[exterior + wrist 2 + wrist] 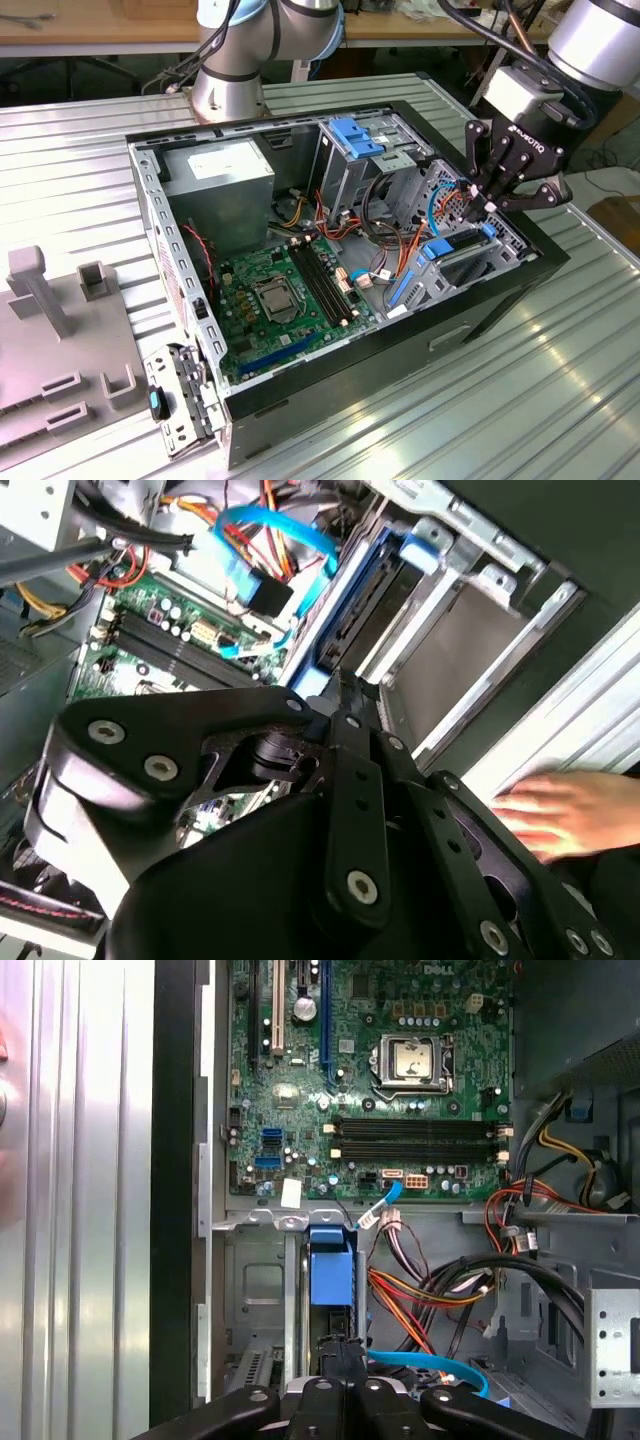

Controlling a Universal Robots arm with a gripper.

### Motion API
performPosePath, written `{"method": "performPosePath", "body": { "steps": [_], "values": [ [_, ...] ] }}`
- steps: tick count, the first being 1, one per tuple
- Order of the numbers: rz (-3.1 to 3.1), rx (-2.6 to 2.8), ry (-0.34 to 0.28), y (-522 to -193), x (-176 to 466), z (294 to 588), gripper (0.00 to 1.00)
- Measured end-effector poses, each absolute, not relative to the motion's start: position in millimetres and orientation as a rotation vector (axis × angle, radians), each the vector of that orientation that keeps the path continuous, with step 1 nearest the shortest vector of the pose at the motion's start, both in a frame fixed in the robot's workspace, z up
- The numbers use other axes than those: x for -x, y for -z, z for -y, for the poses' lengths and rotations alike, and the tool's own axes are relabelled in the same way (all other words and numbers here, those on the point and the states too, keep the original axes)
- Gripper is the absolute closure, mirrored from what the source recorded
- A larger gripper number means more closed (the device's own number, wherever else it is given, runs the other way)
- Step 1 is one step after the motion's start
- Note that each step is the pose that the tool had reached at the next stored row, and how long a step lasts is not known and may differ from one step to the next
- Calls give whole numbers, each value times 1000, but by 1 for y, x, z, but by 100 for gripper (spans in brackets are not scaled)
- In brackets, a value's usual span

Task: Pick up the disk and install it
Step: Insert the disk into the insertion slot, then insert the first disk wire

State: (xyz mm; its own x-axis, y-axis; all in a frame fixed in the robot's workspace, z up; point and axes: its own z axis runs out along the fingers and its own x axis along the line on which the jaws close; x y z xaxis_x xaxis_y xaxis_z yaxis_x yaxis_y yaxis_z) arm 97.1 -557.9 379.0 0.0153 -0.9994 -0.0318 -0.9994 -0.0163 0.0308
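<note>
- A gripper hangs over the front corner of an open computer case; its black fingers are drawn narrow, and the disk is not between them.
- The disk stands on edge directly beneath the fingertips, its lower part already down in a metal bay; in the first wrist view its blue rail runs straight out from the fingertips.
- Beyond the disk's far end lies the green board; orange and blue cables crowd close beside the fingers.
- A person's hand rests on the table outside the case, apart from the gripper.
- Handling, as a judgement: the disk looks rigid and fairly heavy for its size; its metal faces are likely smooth and slippery; it is sensitive to knocks.
- Best hold, as a judgement: across the thin body near one end, pads on the flat faces, leaving the blue rails free to slide along the bay's guides; the rails are plastic and may flex if squeezed.
</note>
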Motion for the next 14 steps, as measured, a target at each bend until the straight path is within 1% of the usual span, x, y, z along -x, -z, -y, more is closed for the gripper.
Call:
{"method": "performPosePath", "body": {
  "steps": [14],
  "values": [
    [-2202,2238,-68,-379,-98,558,89]
  ]
}}
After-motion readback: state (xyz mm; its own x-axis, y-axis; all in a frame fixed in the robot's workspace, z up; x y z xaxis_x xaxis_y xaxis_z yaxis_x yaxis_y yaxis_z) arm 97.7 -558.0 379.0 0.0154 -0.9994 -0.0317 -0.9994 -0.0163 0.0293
